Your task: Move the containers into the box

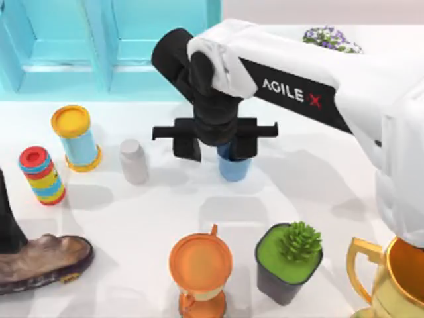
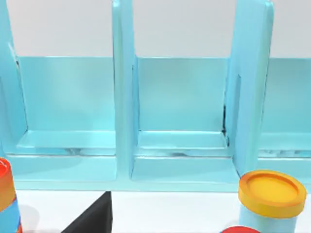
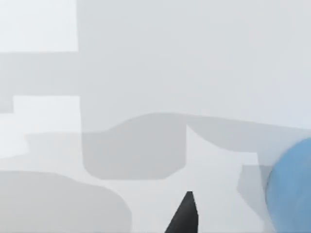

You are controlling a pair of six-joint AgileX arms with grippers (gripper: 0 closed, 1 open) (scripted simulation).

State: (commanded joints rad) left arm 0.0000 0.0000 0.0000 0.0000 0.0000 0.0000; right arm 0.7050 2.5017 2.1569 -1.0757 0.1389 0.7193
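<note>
Right gripper (image 1: 215, 147) hangs over the blue cup (image 1: 233, 167) mid-table — wrist block hides the fingertips, so grasp or release: cannot tell. In the right wrist view the blue cup (image 3: 291, 187) sits at the edge beside one dark finger (image 3: 184, 213). Light-blue box (image 1: 119, 46) stands at the table's far side. Left arm (image 1: 8, 225) is parked at the left edge — near a brown shoe (image 1: 43, 262).

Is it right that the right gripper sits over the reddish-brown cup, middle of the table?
Not quite: the cup under the right gripper is blue, not reddish-brown. The top view shows it, at the middle of the table as you said.
</note>
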